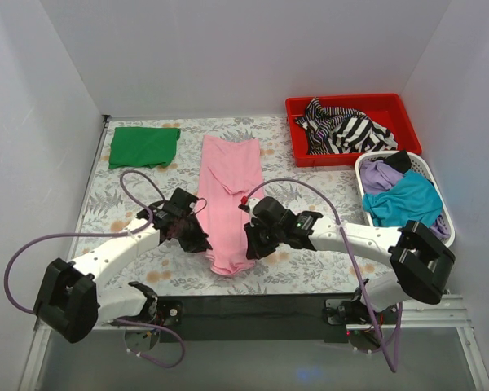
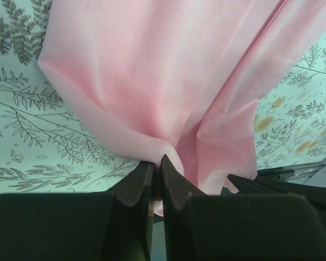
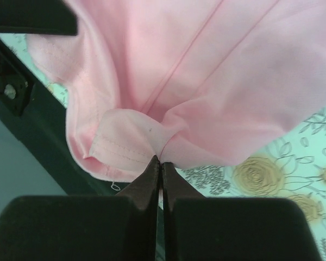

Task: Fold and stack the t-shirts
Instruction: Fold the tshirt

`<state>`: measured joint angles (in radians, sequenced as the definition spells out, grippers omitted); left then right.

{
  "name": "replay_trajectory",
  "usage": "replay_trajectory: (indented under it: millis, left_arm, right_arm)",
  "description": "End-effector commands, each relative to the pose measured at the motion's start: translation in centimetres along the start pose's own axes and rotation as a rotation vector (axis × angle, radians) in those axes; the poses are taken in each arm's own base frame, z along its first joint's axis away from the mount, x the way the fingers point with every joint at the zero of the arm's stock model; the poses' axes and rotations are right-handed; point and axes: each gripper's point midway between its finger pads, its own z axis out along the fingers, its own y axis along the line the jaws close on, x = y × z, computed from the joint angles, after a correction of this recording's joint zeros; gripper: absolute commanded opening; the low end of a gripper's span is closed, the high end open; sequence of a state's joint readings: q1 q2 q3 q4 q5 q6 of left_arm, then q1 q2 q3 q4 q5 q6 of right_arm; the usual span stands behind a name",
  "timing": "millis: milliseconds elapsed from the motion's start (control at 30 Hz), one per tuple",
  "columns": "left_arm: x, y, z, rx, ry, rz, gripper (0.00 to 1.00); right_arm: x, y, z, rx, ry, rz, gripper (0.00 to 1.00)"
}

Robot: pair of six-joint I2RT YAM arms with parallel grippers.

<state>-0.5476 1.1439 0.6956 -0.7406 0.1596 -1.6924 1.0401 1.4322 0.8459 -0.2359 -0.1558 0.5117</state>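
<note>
The light pink t-shirt (image 1: 231,187) lies as a long narrow strip down the middle of the floral table. My left gripper (image 1: 197,237) is shut on the shirt's near left edge; the left wrist view shows the pink cloth (image 2: 168,81) pinched between the jaws (image 2: 157,163). My right gripper (image 1: 253,243) is shut on the near right edge; the right wrist view shows the pink hem (image 3: 119,147) bunched at the fingertips (image 3: 161,162). A folded dark green t-shirt (image 1: 143,146) lies at the far left.
A red bin (image 1: 407,122) at the back right holds a black-and-white striped shirt (image 1: 346,126). A white basket (image 1: 430,171) at the right holds purple (image 1: 381,174) and teal (image 1: 403,199) shirts. The table's near edge (image 1: 253,305) is a dark rail.
</note>
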Motion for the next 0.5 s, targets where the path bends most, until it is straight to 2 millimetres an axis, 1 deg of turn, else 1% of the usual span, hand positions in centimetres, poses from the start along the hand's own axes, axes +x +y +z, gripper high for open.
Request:
replay_trajectory:
  millis: [0,33,67,100,133,200,233,267,300,333,367,400,433,467]
  left_arm:
    - [-2.5,-2.1,-0.1,0.02,-0.082,0.063,0.06]
    - [-3.1,-2.1,0.0,0.005,-0.101,0.069,0.06]
    - [-3.8,-2.7,-0.1,0.01,-0.116,0.074,0.06]
    - [-4.1,-2.8,0.3,0.0,-0.118,0.085,0.06]
    - [-4.6,-3.1,0.3,0.007,-0.127,0.09,0.06]
    - [-5.7,-3.7,0.2,0.012,-0.143,0.094,0.06]
    - [-6.0,-3.8,0.4,0.008,-0.147,0.099,0.06]
    - [-6.7,-3.7,0.4,0.004,-0.157,0.093,0.06]
    - [-7.3,-4.2,0.2,0.017,-0.171,0.094,0.06]
    - [-7.7,-4.1,0.5,0.014,-0.173,0.105,0.06]
    - [-8.4,-4.3,0.4,0.024,-0.18,0.097,0.06]
    - [-8.8,-4.5,0.5,0.031,-0.185,0.099,0.06]
    - [-9.4,-5.0,0.3,0.044,-0.194,0.109,0.06]
    - [-9.9,-5.0,0.6,0.041,-0.194,0.1,0.06]
  right_arm:
    - [-1.8,-1.5,-0.2,0.05,-0.016,-0.026,0.01]
    - [-2.2,-1.9,0.0,0.053,-0.015,-0.021,0.01]
    - [-2.7,-2.4,-0.1,0.054,-0.02,-0.018,0.01]
    - [-2.8,-2.9,0.1,0.06,-0.014,-0.012,0.01]
    - [-3.6,-3.2,0.0,0.063,-0.027,-0.004,0.01]
    - [-4.1,-3.8,0.2,0.068,-0.025,-0.012,0.01]
    - [-5.0,-4.4,0.1,0.078,-0.038,-0.003,0.01]
    - [-5.3,-4.6,0.0,0.076,-0.039,-0.01,0.01]
    - [-5.6,-4.9,0.1,0.076,-0.04,-0.009,0.01]
    - [-6.1,-5.4,0.1,0.083,-0.046,-0.001,0.01]
    - [-6.9,-5.3,0.0,0.075,-0.057,-0.011,0.01]
    - [-7.0,-5.7,0.3,0.075,-0.047,-0.005,0.01]
    - [-7.5,-6.0,0.2,0.075,-0.054,0.003,0.01]
    - [-8.1,-5.9,0.2,0.066,-0.059,0.0,0.01]
